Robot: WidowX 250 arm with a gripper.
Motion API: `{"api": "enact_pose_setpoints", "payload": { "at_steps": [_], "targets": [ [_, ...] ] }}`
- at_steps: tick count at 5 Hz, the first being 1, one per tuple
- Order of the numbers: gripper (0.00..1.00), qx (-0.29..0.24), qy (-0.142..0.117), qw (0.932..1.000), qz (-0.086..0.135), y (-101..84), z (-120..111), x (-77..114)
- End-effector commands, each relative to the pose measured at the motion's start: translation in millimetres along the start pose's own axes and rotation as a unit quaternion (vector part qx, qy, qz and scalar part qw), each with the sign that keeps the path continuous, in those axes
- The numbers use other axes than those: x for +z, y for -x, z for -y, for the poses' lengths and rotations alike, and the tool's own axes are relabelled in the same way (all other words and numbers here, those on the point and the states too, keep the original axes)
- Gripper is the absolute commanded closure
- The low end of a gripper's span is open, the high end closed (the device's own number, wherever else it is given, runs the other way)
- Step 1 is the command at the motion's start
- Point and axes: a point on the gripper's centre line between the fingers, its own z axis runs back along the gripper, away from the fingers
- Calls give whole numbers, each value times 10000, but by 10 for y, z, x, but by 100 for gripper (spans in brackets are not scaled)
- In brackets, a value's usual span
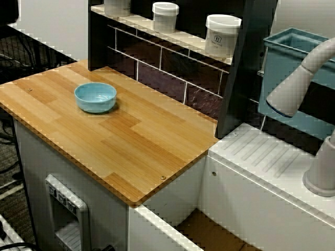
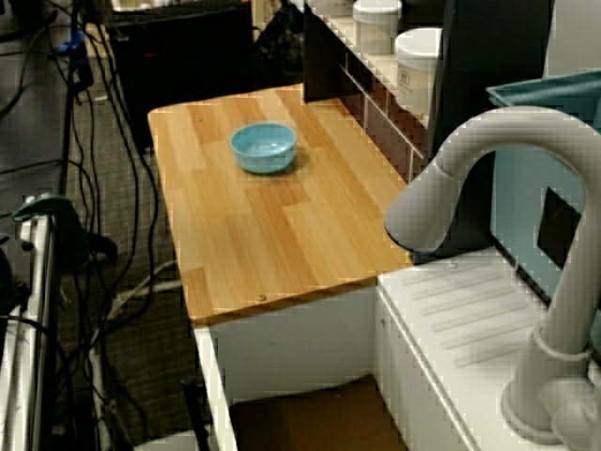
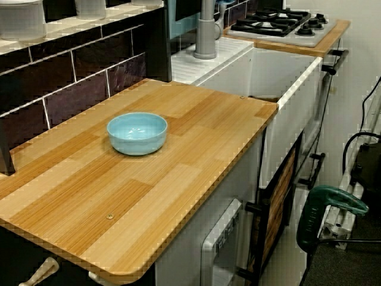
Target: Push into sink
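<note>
1. A small light-blue bowl [image 1: 96, 97] sits upright and empty on the wooden countertop [image 1: 125, 141], toward the corner farthest from the sink and nearer the tiled back wall [image 1: 172, 73] than the front edge.
2. The sink [image 3: 286, 77], a deep white-walled basin with a brown floor, opens just past the countertop's far end edge; the bowl stands well apart from it, with bare wood between.
3. No robot arm or gripper appears in any of the three views, so whether it is open or closed cannot be told.
4. The push has not begun, judging by the bowl's place; over half the length of the countertop remains to be covered.
5. A clean push would likely mean contact low on the bowl's wall, on the side away from the sink, and a steady slide along the boards; a high or off-centre touch could tip or spin so light a dish.
6. The line should probably stay clear of the front edge, where the bowl could drop to the floor.
7. Beyond, a grey faucet [image 2: 488, 244] rises from the ribbed white drainboard [image 1: 272, 157], a teal bin [image 1: 293, 68] behind it, white jars [image 1: 222, 34] on the shelf above the tiles.
</note>
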Motion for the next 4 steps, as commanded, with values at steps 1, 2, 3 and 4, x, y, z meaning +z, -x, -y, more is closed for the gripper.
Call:
{"api": "enact_pose_setpoints", "payload": {
  "at_steps": [1, 2, 3, 4],
  "targets": [
    [0, 0, 0, 10000, 0, 0, 0, 0],
    [0, 299, -294, 9988, -253, -462, -345, -255],
    [0, 817, -259, 9959, -281, -789, -886, -383],
    [0, 1267, -431, 9909, -121, -999, -1417, -537]
  ]
}}
